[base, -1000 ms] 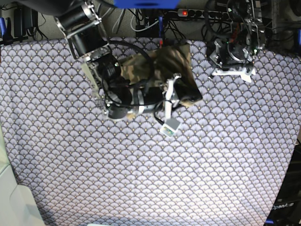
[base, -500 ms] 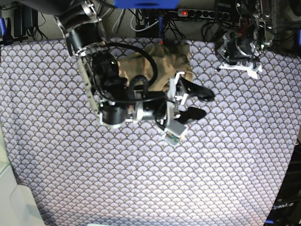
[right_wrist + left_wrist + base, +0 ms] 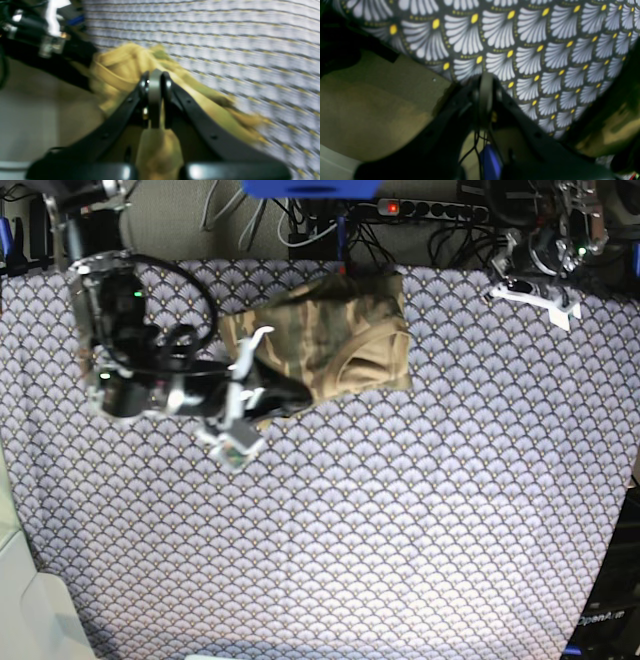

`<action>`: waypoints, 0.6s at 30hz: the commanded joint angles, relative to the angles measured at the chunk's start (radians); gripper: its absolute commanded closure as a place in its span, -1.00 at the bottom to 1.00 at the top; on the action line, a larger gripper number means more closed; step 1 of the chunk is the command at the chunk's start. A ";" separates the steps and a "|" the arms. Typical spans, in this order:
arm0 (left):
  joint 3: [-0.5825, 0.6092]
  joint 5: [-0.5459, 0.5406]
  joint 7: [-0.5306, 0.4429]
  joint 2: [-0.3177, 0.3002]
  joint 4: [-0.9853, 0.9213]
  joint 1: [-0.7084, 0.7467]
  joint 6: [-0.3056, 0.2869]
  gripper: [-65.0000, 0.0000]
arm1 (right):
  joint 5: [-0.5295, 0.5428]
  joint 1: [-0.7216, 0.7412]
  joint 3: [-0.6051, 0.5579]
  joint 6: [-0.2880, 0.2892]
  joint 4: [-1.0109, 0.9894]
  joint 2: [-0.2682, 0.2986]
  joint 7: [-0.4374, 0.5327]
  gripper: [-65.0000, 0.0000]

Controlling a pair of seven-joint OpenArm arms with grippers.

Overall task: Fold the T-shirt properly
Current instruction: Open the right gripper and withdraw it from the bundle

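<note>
Camouflage cloth in tan, olive and brown, the T-shirt (image 3: 335, 335) lies folded into a compact bundle near the far edge of the tablecloth (image 3: 400, 520), its collar band showing toward the near right corner of the bundle.

Seen from the base view, the right gripper (image 3: 290, 393) sits at the shirt's near left corner, its black jaws pressed together with no gap between them. The tips lie at or over the cloth's edge there; whether they pinch any fabric cannot be told from above. The right wrist view (heavily smeared by motion) shows the right gripper's tips (image 3: 155, 80) brought fully together, with the T-shirt (image 3: 140, 65) bunched just ahead of them and a fold of yellowish cloth (image 3: 157, 150) under the jaws closer to the camera. Nothing is clearly caught between the tips themselves.

The left gripper (image 3: 530, 292) hangs at the table's far edge, well apart from the shirt, which lies off to its left in the base view. The left wrist view shows the left gripper (image 3: 485, 82) with jaws closed on nothing, the fan-scale tablecloth (image 3: 545, 50) just beyond its tips and the table's rim beside it.
</note>
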 commanded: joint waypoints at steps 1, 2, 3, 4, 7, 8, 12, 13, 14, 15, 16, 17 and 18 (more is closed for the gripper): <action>-0.001 0.005 0.001 0.010 0.019 -0.013 0.001 1.00 | 0.027 0.001 0.014 0.007 0.033 0.009 0.024 1.00; -0.001 0.003 0.009 0.018 0.026 -0.027 0.001 1.00 | 0.027 -0.005 0.026 0.007 0.041 0.021 0.024 1.00; 0.002 0.000 0.010 0.026 0.039 -0.037 0.001 1.00 | 0.025 -0.007 0.037 0.007 0.041 0.034 0.024 1.00; 0.002 -0.004 0.012 0.032 0.059 -0.040 0.001 1.00 | 0.022 -0.010 0.045 0.007 0.039 0.049 0.024 1.00; 0.045 -0.003 0.012 0.049 0.135 -0.042 0.002 1.00 | 0.025 -0.027 0.094 0.007 0.016 0.091 0.024 1.00; 0.063 -0.003 0.012 0.053 0.149 -0.042 0.002 1.00 | 0.025 -0.038 0.115 0.007 0.008 0.100 0.024 1.00; 0.088 0.006 0.010 0.058 0.144 -0.051 0.004 1.00 | 0.021 -0.070 0.201 0.007 0.005 0.121 0.024 1.00; 0.089 0.006 0.010 0.058 0.141 -0.054 0.004 1.00 | 0.019 -0.079 0.221 0.007 0.001 0.133 0.024 1.00; 0.089 0.006 0.010 0.058 0.137 -0.056 0.004 1.00 | 0.019 -0.085 0.229 0.007 -0.015 0.144 0.024 1.00; 0.088 0.003 0.010 0.058 0.137 -0.057 0.004 1.00 | 0.019 -0.085 0.230 0.007 -0.030 0.150 0.024 1.00; 0.086 -0.003 0.010 0.058 0.140 -0.057 0.004 1.00 | 0.019 -0.085 0.232 0.007 -0.056 0.161 0.026 1.00; 0.086 -0.004 0.010 0.058 0.146 -0.053 0.004 1.00 | 0.019 -0.085 0.232 0.007 -0.084 0.167 0.029 1.00; 0.088 -0.006 0.010 0.058 0.149 -0.051 0.004 1.00 | 0.019 -0.085 0.229 0.007 -0.119 0.169 0.032 1.00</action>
